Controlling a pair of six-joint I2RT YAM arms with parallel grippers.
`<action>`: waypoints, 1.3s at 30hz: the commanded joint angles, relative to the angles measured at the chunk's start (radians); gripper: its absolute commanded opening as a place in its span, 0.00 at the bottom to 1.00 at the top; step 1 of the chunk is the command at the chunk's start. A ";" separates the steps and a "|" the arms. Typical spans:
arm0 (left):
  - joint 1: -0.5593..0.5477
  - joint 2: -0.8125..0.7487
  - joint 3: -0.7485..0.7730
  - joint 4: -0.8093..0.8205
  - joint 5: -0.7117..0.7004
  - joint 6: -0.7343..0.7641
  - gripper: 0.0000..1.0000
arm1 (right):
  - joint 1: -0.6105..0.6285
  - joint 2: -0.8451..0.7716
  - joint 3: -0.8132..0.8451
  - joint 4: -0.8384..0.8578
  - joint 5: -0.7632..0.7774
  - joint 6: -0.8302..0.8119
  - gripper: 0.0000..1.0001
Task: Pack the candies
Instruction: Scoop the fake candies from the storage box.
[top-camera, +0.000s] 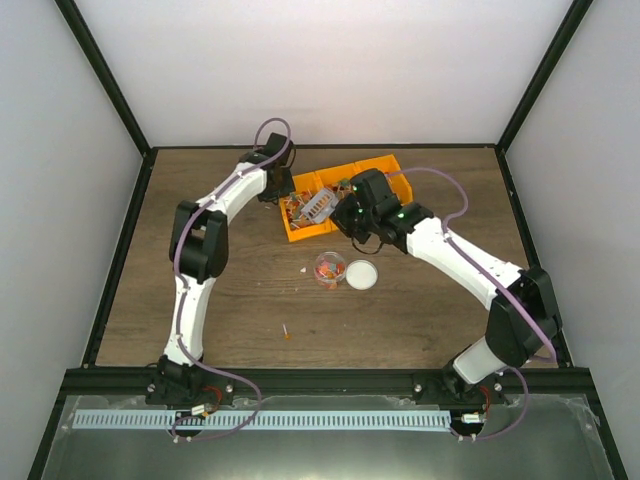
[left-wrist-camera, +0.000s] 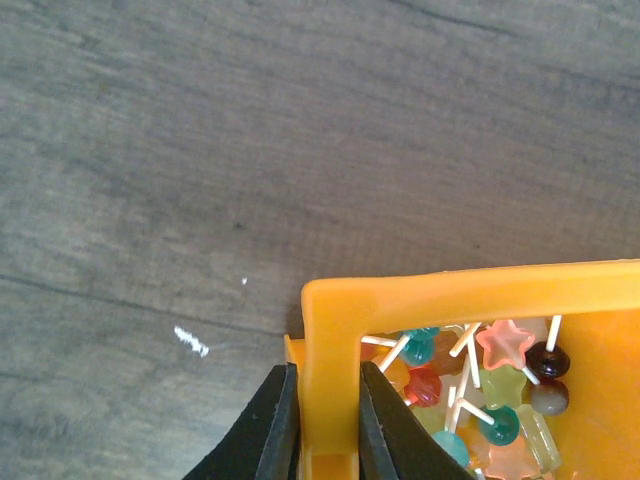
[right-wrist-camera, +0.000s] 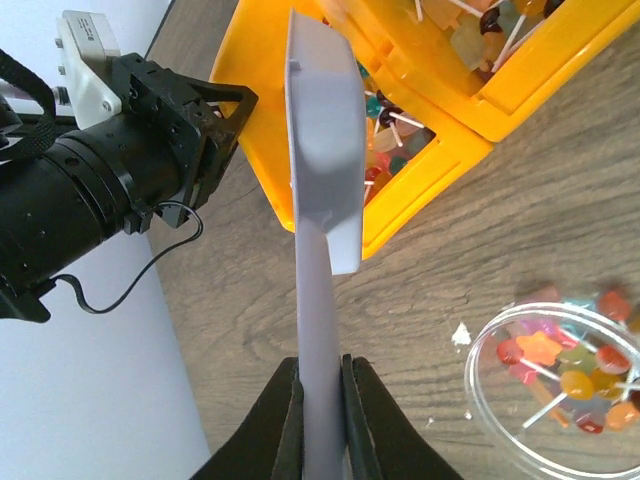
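Candies (left-wrist-camera: 480, 390), small bright ones on white sticks, fill the corner compartment of an orange plastic bin (left-wrist-camera: 450, 295) at the far middle of the table (top-camera: 230, 290). My left fingers (left-wrist-camera: 285, 420) are pinched narrow on the bin's wall, one outside and one inside, right at its corner. My right fingers (right-wrist-camera: 283, 425) are closed on the handle of a grey scoop (right-wrist-camera: 325, 150). Its blade stands on edge above the bin's end compartment. I cannot tell whether the scoop carries anything.

The step in hand looks like scooping candies out of the bin and tipping them into the cup. To do it well, the left grip should pin the bin so it cannot slide while the scoop pushes in. I should turn the blade flat, slide it low under the pile and lift level. Then I should carry it over the cup's mouth before tipping, since the candies are light and roll off easily.

A small clear cup (right-wrist-camera: 475, 385) stands on the table just in front of the bin, open. It holds a layer of mixed red, orange and yellow candies, filling it only in part as far as I can judge. Its white lid (top-camera: 361, 274) lies right beside it. The next compartment of the bin also holds candies. One stray piece lies on the table nearer my bases.
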 joint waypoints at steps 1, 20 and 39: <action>-0.019 -0.049 -0.065 -0.010 0.021 -0.036 0.04 | 0.021 0.035 0.019 -0.002 -0.012 0.114 0.01; -0.067 -0.113 -0.177 0.024 -0.046 -0.090 0.04 | 0.016 0.386 0.540 -0.614 -0.069 0.320 0.01; -0.090 -0.129 -0.231 0.045 -0.095 -0.185 0.04 | 0.015 0.504 0.535 -0.535 -0.141 0.474 0.01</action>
